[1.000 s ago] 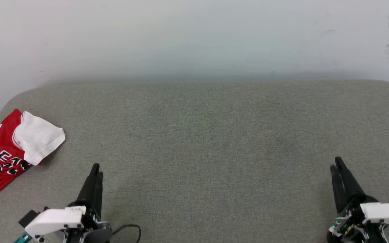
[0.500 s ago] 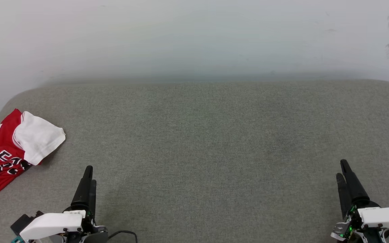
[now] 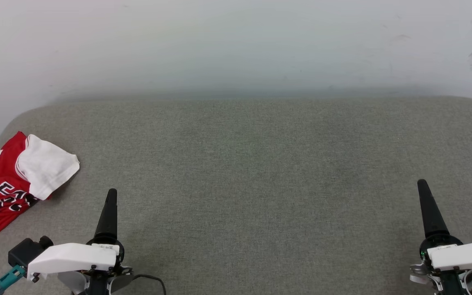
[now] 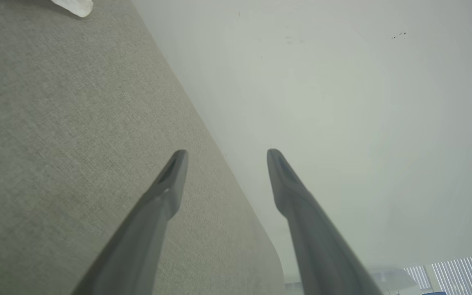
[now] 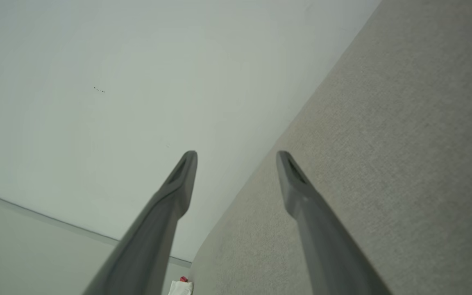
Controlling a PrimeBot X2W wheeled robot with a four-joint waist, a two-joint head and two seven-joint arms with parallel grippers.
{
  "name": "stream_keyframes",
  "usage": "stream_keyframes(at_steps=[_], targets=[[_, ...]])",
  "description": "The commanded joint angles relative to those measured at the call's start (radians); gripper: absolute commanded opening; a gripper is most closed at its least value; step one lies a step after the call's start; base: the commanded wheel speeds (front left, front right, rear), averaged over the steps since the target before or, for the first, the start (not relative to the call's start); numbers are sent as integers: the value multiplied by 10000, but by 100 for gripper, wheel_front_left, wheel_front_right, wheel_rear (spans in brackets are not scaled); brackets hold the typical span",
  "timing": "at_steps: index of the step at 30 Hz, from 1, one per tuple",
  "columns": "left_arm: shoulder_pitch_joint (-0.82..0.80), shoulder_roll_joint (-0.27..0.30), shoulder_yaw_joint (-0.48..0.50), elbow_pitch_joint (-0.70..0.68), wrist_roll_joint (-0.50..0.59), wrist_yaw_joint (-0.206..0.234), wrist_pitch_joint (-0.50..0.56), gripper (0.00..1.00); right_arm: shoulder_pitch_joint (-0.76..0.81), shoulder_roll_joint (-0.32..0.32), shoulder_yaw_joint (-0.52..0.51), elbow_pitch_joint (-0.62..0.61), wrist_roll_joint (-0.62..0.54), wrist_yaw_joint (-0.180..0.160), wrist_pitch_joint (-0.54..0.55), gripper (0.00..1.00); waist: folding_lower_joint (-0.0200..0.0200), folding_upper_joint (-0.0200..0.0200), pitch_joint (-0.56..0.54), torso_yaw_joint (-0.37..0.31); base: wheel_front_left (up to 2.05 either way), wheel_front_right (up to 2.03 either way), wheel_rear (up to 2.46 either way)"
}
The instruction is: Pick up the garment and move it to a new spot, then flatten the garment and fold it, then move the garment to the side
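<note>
Right, head view first. The shirt point(image 3: 2, 184) lies in a crumpled heap at the far left end of the grey padded top point(image 3: 236, 172), partly cut off by the picture's edge. Its white sleeve point(image 3: 45, 168) is flopped over the red body. My left gripper point(image 3: 111, 194) sits near it, off to the shirt's right and closer to me, not touching. The right gripper point(image 3: 422, 184) is well apart from it, at the opposite end. Both show edge-on here, so I can't read their jaws from this angle.

In the left wrist view, the left gripper point(image 4: 225, 153) has its fingers spread with nothing between them. A scrap of white cloth point(image 4: 76, 6) pokes in at the top left corner, most likely that sleeve, well off the fingers' line.

In the right wrist view, the right gripper point(image 5: 236, 155) is likewise spread and empty, pointing along the padded top toward the wall point(image 5: 96, 82).

I'd expect the shirt to be light, limp and easy to bunch, with no stiffness to lever against. I'd pinch it low, at a thick fold of the red body or the sleeve seam, so that the layers come up together.
</note>
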Motion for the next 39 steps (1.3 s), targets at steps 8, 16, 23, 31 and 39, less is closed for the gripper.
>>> stream_keyframes(at_steps=[8,16,23,31,39], targets=[[11,40,-377,-578,1970,531,-359,100,48,-4,314,-630,-2077,0,-362,100,0,0,-7,28,0,0,0],[118,44,-634,-732,3496,876,-642,100,210,-3,619,-808,-3839,0,-646,100,0,0,-22,43,0,0,0],[190,51,-836,-809,4655,1069,-866,100,332,-2,692,-821,-5001,0,-869,100,0,0,-28,66,0,0,0],[269,152,-1102,-875,5800,1265,-1107,100,433,-1,764,-797,-6143,0,-1110,100,0,0,-33,87,0,0,0],[319,229,-1323,-978,6702,1439,-1331,100,541,0,839,-866,-7162,0,-1336,100,0,0,-33,109,0,0,0]])
